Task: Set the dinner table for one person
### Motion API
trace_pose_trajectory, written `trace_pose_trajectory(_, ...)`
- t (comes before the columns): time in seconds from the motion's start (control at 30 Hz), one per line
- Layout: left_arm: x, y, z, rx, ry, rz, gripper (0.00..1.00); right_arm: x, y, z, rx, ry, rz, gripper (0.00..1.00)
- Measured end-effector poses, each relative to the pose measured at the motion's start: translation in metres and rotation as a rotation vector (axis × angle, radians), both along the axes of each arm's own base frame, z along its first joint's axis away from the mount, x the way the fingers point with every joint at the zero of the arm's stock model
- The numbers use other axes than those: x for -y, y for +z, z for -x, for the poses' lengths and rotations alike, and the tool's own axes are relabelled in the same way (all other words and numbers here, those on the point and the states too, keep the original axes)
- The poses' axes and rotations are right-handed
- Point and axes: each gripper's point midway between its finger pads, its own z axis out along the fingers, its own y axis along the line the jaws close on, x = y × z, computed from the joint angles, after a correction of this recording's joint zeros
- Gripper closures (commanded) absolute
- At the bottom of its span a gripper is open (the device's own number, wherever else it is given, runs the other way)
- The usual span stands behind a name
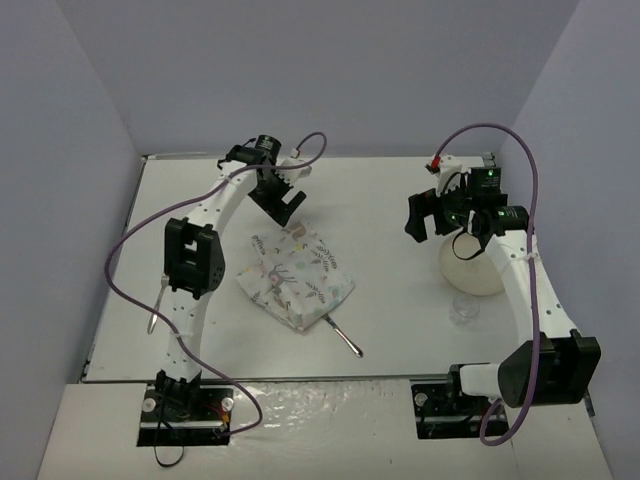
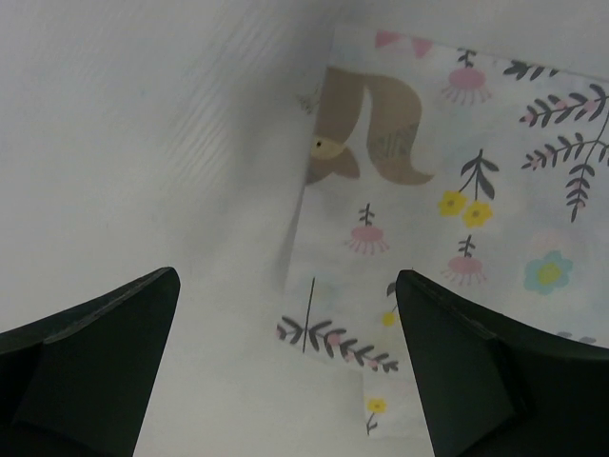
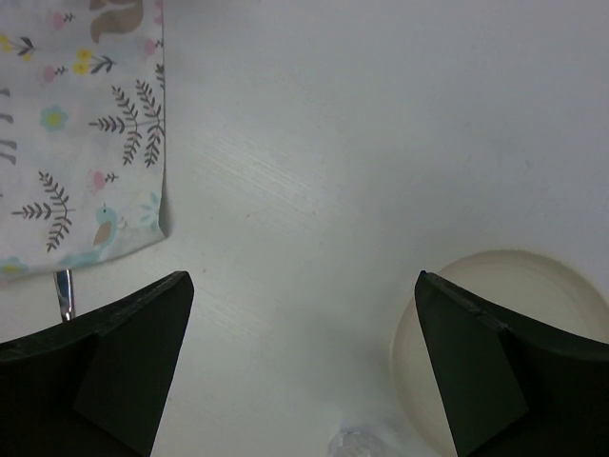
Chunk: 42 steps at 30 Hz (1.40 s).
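The off-white dinner table fills the top view. A folded white cloth mat printed with animals and plants lies left of centre. A metal utensil sticks out from under its near corner. A cream plate sits at the right, with a small clear glass in front of it. My left gripper is open and empty above the mat's far corner. My right gripper is open and empty above bare table, left of the plate.
Grey walls enclose the table on three sides. Purple cables loop off both arms. In the right wrist view the mat's edge, the utensil's handle and the glass's rim show. A thin grey piece lies beside the left arm.
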Motion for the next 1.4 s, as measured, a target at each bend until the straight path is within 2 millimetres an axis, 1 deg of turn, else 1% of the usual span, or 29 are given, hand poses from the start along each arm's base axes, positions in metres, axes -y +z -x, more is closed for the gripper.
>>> trace_pose_trajectory(0.1,0.024,-0.012,-0.003,-0.025,-0.128,0.017,0.04,0.000,-0.015,0.012,-0.033,0.004,0.013,0.00)
trace_pose_trajectory(0.17,0.040,-0.018,-0.001,-0.038,-0.210,0.031,0.04,0.000,-0.020,0.018,-0.038,0.005,0.017,0.00)
trace_pose_trajectory(0.27,0.058,-0.023,0.008,-0.061,-0.320,0.045,0.05,-0.001,-0.019,0.021,-0.027,0.006,0.020,0.00)
trace_pose_trajectory(0.37,0.075,-0.025,0.020,-0.074,-0.422,0.061,0.07,0.000,-0.017,0.021,-0.012,0.002,0.023,0.00)
trace_pose_trajectory(0.47,0.091,-0.027,0.030,-0.085,-0.502,0.084,0.08,0.002,-0.017,0.021,-0.005,-0.002,0.029,0.00)
trace_pose_trajectory(0.53,0.098,-0.030,0.032,-0.090,-0.530,0.094,0.08,0.002,-0.019,0.021,-0.008,-0.004,0.031,0.00)
trace_pose_trajectory(0.6,0.099,-0.038,0.033,-0.104,-0.543,0.095,0.08,0.003,-0.020,0.022,-0.011,-0.006,0.033,0.00)
trace_pose_trajectory(0.67,0.099,-0.048,0.029,-0.112,-0.543,0.093,0.09,0.003,-0.022,0.022,-0.012,-0.008,0.035,0.00)
trace_pose_trajectory(0.8,0.093,-0.067,0.024,-0.138,-0.534,0.090,0.11,0.003,-0.022,0.022,-0.012,-0.008,0.035,0.00)
trace_pose_trajectory(1.0,0.089,-0.071,0.021,-0.136,-0.547,0.093,0.16,0.004,-0.024,0.021,-0.008,-0.011,0.037,0.00)
trace_pose_trajectory(1.13,0.086,-0.074,0.028,-0.139,-0.595,0.091,0.19,0.004,-0.022,0.022,-0.003,-0.011,0.036,0.00)
trace_pose_trajectory(1.23,0.080,-0.074,0.045,-0.167,-0.619,0.095,0.19,0.004,-0.018,0.023,0.011,-0.011,0.035,0.00)
trace_pose_trajectory(1.33,0.067,-0.071,0.082,-0.262,-0.618,0.099,0.19,0.004,-0.014,0.024,0.026,-0.011,0.034,0.00)
trace_pose_trajectory(1.4,0.062,-0.069,0.105,-0.324,-0.616,0.098,0.18,0.004,-0.012,0.025,0.034,-0.011,0.033,0.00)
